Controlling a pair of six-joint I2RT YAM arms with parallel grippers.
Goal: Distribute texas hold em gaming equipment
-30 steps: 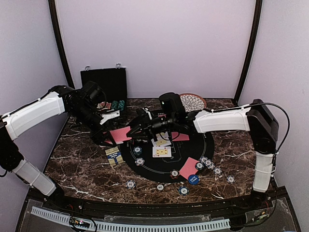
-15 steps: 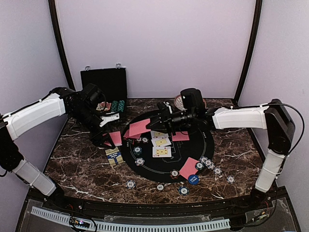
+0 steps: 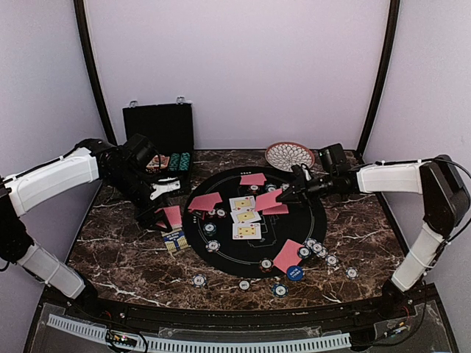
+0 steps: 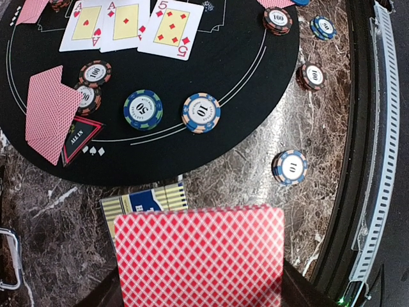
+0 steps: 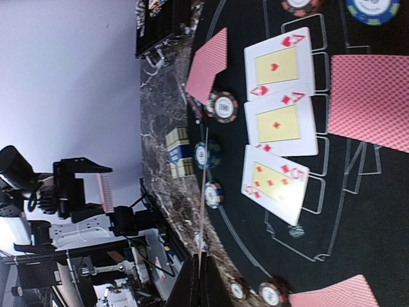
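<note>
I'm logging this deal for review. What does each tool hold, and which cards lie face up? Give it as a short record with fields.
left tool: shut on deck of red-backed cards, over the table beside the black mat
right tool: shut on edge-on card, over the mat
face-up cards: ace of hearts, ace of diamonds, five of diamonds, side by side on the mat
poker chips: scattered on mat and table

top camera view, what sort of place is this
Probably a robot lab cell staged as a poker table: plain walls close around a marble-look table, the left arm and right arm stand at its near edge, and a round black mat holds playing cards and poker chips.
</note>
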